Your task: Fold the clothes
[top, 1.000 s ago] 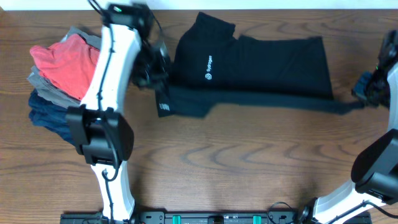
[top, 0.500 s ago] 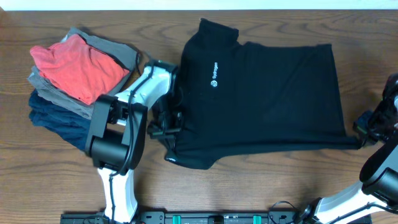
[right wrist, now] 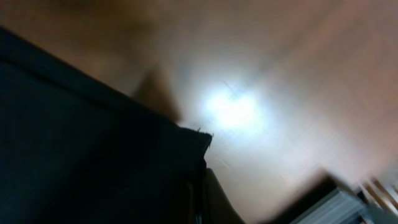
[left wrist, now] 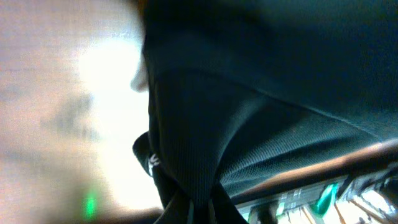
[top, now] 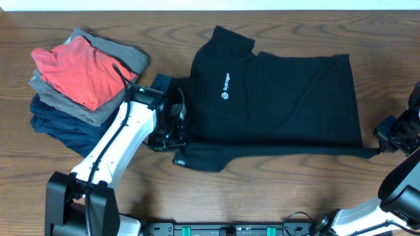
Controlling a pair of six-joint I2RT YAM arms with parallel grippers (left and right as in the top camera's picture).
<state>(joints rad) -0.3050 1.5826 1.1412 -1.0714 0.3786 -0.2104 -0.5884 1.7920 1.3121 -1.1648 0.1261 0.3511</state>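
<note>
Mostly flat black T-shirt (top: 282, 98), left claw (top: 174, 134) clamping sleeve side; right claw (top: 382, 145) clamping hem corner

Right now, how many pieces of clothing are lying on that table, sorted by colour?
black T-shirt, spread out: 1
red-orange garment, top of the pile: 1
grey garment, under the red-orange one: 1, as far as the pile shows
navy garment, bottom of the pile: 1
Total: 4
</note>
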